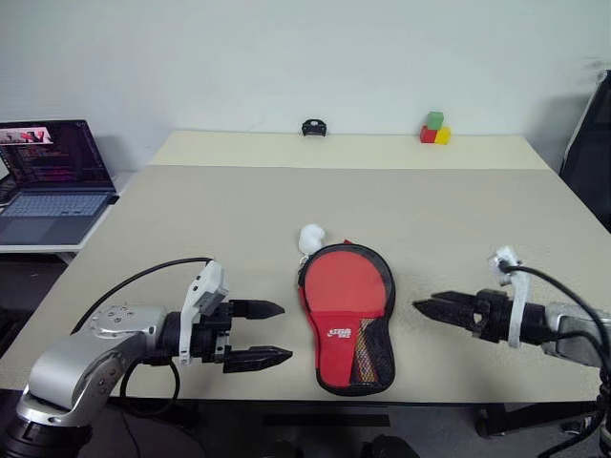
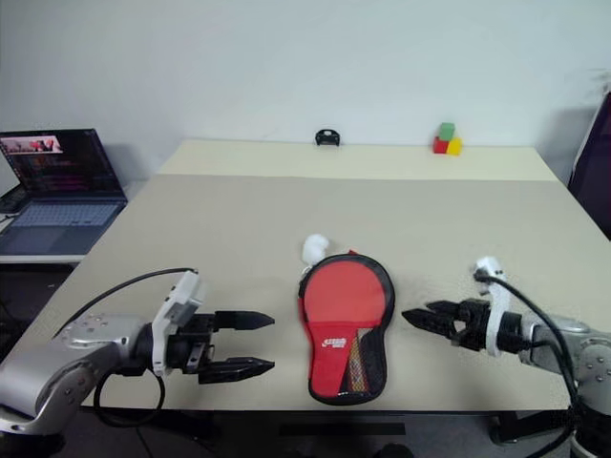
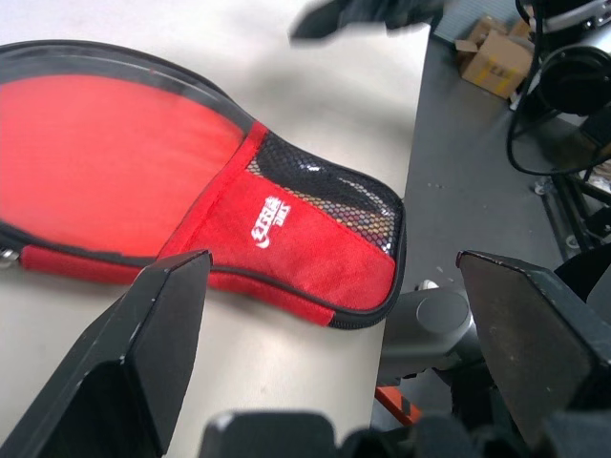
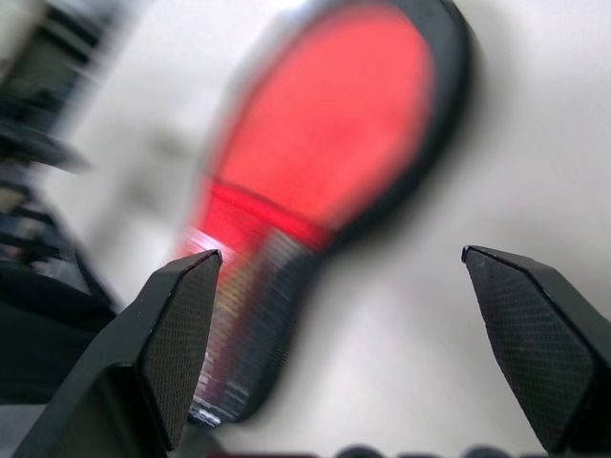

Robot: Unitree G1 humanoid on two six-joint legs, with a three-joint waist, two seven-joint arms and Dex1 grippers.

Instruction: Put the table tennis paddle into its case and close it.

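With the table tennis paddle (image 1: 344, 282) inside the case (image 1: 377, 358); left tool (image 1: 270, 334) and right tool (image 1: 427, 307) both spread, empty.

The two head views look forward and down over the beige table (image 1: 239, 210) from its near edge, a slight sideways offset between them; each wrist view looks along its own fingers, close and low over the tabletop, from opposite sides; all four share the case (image 1: 347, 315) with the table tennis paddle (image 1: 344, 286) inside.
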